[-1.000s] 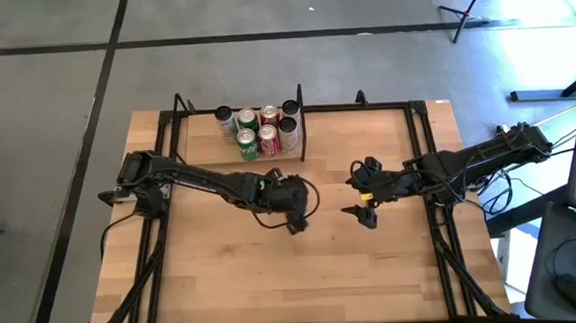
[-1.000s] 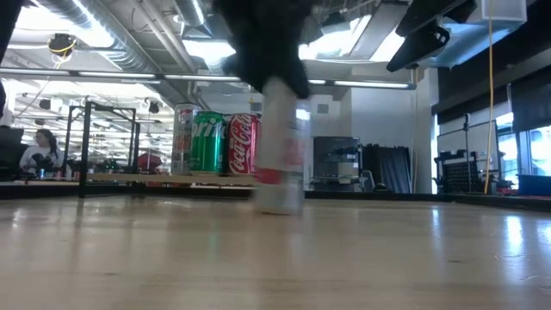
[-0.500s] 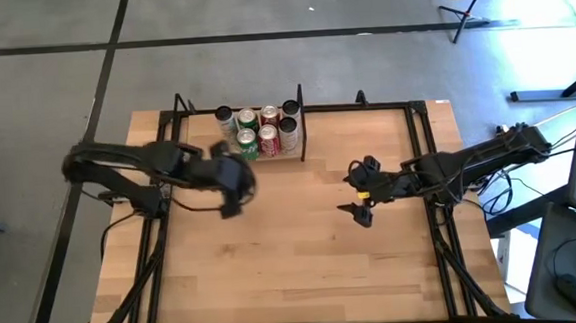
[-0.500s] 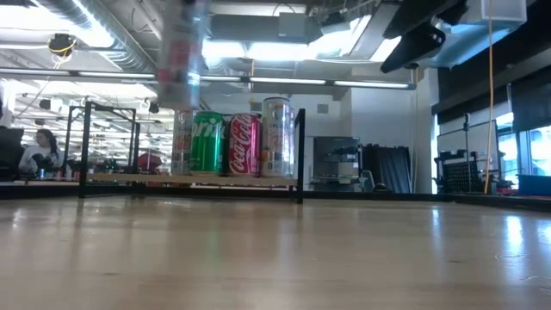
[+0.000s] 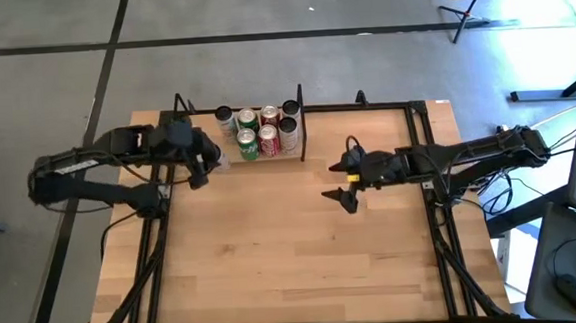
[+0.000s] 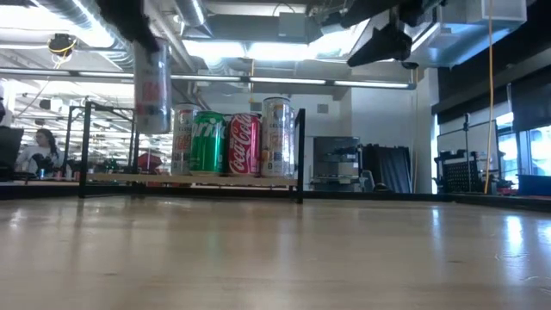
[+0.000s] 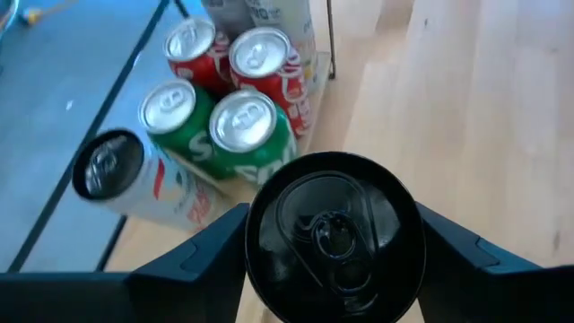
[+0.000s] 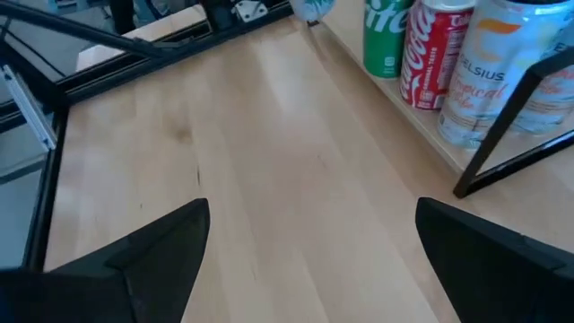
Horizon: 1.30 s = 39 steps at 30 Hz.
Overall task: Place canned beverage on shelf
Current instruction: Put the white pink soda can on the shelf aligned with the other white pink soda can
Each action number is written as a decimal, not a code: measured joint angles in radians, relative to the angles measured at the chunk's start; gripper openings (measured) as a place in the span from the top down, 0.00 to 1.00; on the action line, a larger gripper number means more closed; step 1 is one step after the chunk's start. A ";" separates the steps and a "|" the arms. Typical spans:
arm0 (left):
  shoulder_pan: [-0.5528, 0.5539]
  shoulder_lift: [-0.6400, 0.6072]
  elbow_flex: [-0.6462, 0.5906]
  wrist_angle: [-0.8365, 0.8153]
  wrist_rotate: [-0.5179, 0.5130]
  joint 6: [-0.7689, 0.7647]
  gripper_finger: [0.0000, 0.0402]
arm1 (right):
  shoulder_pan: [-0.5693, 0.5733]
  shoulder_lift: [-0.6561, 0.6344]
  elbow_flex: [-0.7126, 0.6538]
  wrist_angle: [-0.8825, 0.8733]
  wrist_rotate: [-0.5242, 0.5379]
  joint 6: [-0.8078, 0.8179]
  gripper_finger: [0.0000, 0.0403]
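My left gripper (image 5: 204, 163) is shut on a white canned beverage with a black top (image 7: 334, 235), which shows high above the table in the low view (image 6: 153, 86). It hangs just left of the cans on the shelf (image 5: 268, 159), a narrow wood ledge at the table's far edge with a black divider post (image 5: 301, 121). Several cans (image 5: 261, 131) stand upright on the shelf: green, red and white ones (image 6: 232, 142). My right gripper (image 5: 339, 183) hangs open over the table right of the post, with nothing between its fingers (image 8: 134, 260). My left gripper pinches the can's upper side wall (image 7: 256, 260) between its two fingers, one finger (image 7: 202, 256) on each side just below the black top. The fingers slant down from the table's left. The can hangs upright, lifted clear of the table and the shelf.
Black metal rods (image 5: 365, 105) frame the table's far edge and run down both sides (image 5: 444, 252). The bare wooden tabletop (image 5: 294, 261) stretches toward the near edge. Beyond the table the low view shows a room with a seated person (image 6: 39, 151).
My left gripper has carried the can from the table's middle toward the left and far edge and upward; the can, low near the tabletop before, now hangs high beside the shelf's cans. My right gripper has shifted a little toward the table's left.
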 joint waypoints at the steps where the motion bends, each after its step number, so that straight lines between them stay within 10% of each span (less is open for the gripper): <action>1: 0.037 -0.009 -0.022 0.026 0.040 0.044 0.44 | -0.014 0.000 0.000 0.001 -0.012 0.001 0.06; 18: 0.484 0.133 -0.096 0.119 0.504 0.387 0.44 | -0.062 0.010 0.000 0.000 -0.002 0.074 0.06; 39: 0.628 0.272 -0.092 0.238 0.576 0.447 0.42 | -0.070 0.076 0.000 -0.049 0.019 0.052 0.06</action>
